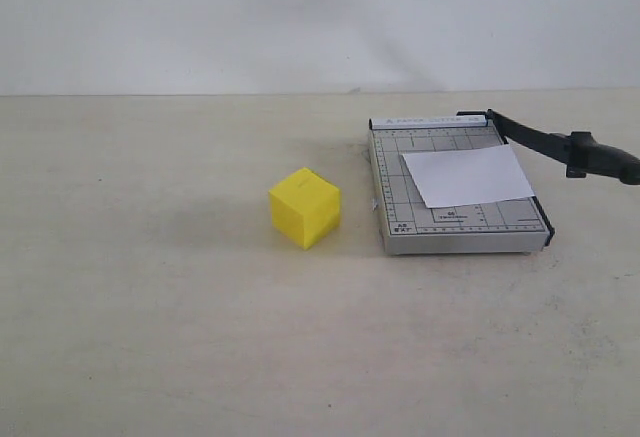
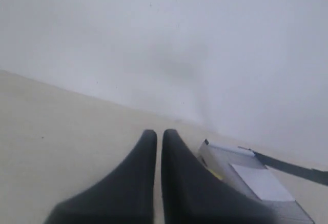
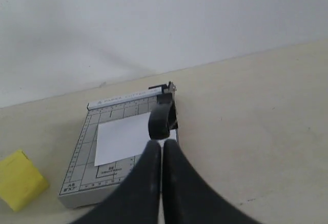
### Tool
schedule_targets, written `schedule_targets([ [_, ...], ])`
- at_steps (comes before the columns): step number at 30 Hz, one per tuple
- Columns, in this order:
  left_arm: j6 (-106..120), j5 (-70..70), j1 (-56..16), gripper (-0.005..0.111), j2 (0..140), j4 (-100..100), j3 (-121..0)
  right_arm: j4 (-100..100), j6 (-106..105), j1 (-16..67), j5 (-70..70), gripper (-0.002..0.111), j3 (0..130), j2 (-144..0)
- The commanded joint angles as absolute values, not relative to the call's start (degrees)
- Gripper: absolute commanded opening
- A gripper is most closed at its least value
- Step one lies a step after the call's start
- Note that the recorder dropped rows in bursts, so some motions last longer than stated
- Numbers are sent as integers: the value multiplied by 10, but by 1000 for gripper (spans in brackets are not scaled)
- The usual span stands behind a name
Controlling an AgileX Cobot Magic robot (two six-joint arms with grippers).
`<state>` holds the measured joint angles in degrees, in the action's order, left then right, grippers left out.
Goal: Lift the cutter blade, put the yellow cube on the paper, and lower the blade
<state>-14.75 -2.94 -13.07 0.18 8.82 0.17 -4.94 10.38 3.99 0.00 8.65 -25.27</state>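
Observation:
The yellow cube (image 1: 304, 207) sits on the table left of the grey gridded cutter board (image 1: 398, 162). The white paper (image 1: 468, 176) lies skewed on the board. The cutter blade (image 1: 545, 142) rises from its hinge at the board's far corner, its thick handle (image 1: 605, 160) lifted off to the right. Neither gripper shows in the exterior view. My right gripper (image 3: 161, 143) is shut and empty, its tips back from the blade handle (image 3: 162, 116) and the board; the cube (image 3: 20, 185) is off to one side. My left gripper (image 2: 159, 131) is shut and empty, away from the board (image 2: 220, 155).
The beige table (image 1: 150, 337) runs back to a plain white wall (image 1: 300, 17). Nothing else stands on it besides the cube and the cutter. The blade handle overhangs the table beyond the board's right edge.

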Motion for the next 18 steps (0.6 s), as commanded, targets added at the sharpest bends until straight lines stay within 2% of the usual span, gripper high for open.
schedule_targets([
  [1, -154, 35, -132, 4, 0, 95, 0, -58, 121, 39, -18, 1, 67, -253],
  [9, -156, 67, -132, 4, 31, 114, -4, -57, 85, 39, 71, 1, 67, -253],
  [11, -146, 91, -132, 4, 105, 100, -35, -57, 85, 39, 69, 1, 67, -253],
  [13, -108, 87, -132, 4, 203, 0, -100, -57, 85, 39, 69, 1, 67, -253],
  [18, -81, 70, -132, 4, 525, -400, -342, -57, 85, 39, 70, 1, 67, -253],
])
